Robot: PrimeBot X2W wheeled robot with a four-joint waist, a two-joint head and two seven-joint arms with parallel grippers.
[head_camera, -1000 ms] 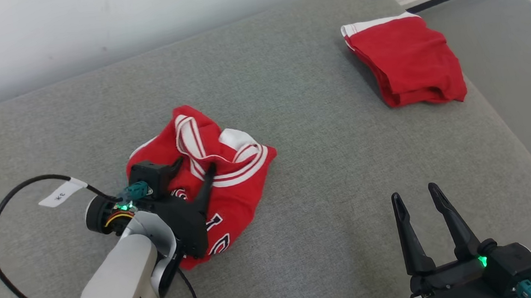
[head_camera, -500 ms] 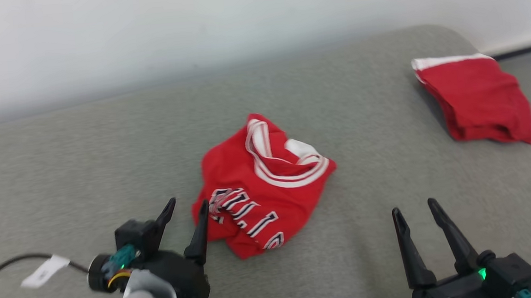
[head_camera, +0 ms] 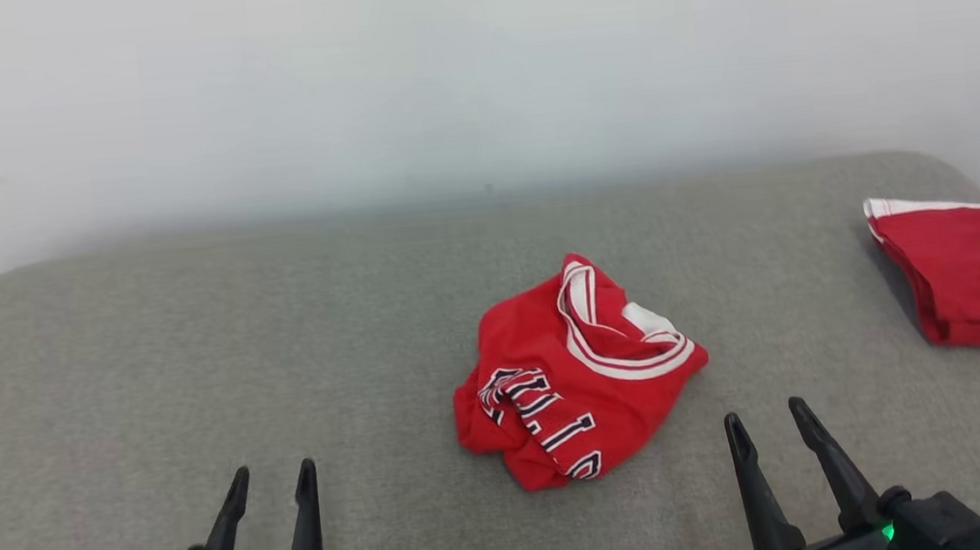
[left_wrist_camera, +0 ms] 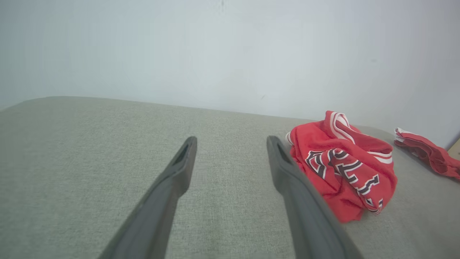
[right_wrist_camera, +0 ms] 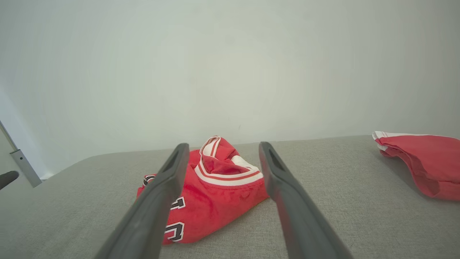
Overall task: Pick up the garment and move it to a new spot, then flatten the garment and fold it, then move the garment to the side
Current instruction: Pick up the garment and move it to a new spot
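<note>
Brightly, evenly and softly lit. Milky and washed-out over the white wall (head_camera: 474, 75), toward 12 o'clock in the head view. Faintly shadowed on the grey cushion (head_camera: 199, 350) at 5 o'clock of the red garment (head_camera: 576, 373), more darkly at 9 o'clock of the folded red cloth (head_camera: 971, 281). Crisp on the cushion weave mid-frame in both wrist views; soft and smeared along the near fingers (left_wrist_camera: 302, 216) toward 6 o'clock. Gently bowed at the cushion's far edge there.

Left hand (head_camera: 274, 469) has let go of the jersey (head_camera: 576, 373) — drawn back, empty.
</note>
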